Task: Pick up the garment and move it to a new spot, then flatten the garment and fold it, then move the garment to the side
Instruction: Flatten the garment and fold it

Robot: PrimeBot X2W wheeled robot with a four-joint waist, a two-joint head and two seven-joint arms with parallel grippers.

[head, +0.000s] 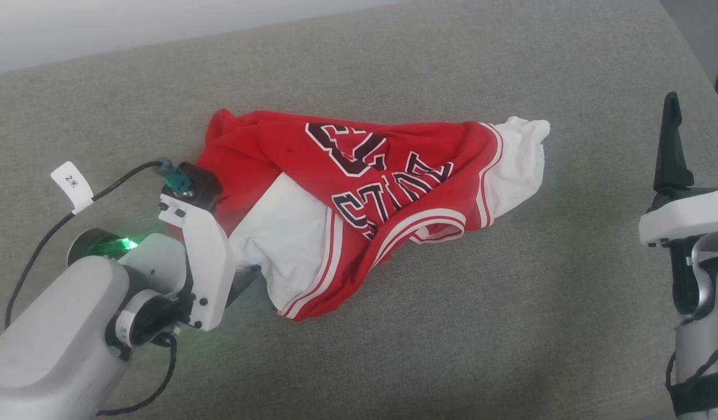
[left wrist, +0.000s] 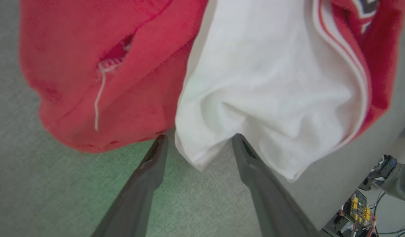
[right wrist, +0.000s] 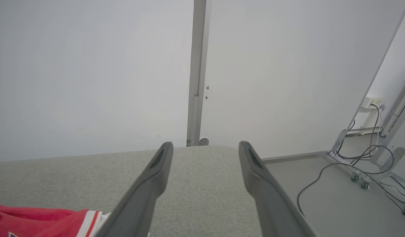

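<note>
My left fingers (left wrist: 199, 137) stand spread wide, closed on nothing. Their tips are at the near edge of the crumpled red jersey-style garment with white sleeves (left wrist: 123, 82), which lies on the grey fabric-topped desk (head: 511, 326). A white sleeve fold (left wrist: 271, 98) sags between the two tips and over one of them. Red cloth with a small torn hole and a loose white thread (left wrist: 100, 95) lies just beyond the other tip.

On the cable behind these fingers hangs a white tag (head: 72, 184) marked "2" and a star-like sign.

Past the tips, the garment's long axis runs crosswise, from the bunched red body by my left fingers to the other white sleeve (head: 519, 157), which points toward my right side. Its striped neckline faces me, so the black, white-outlined lettering (head: 388, 192) and number read upside down. They are creased and only partly legible.

My right fingers (right wrist: 205, 144) are also wide open and empty, well apart from the garment, which lies off to their left.
</note>
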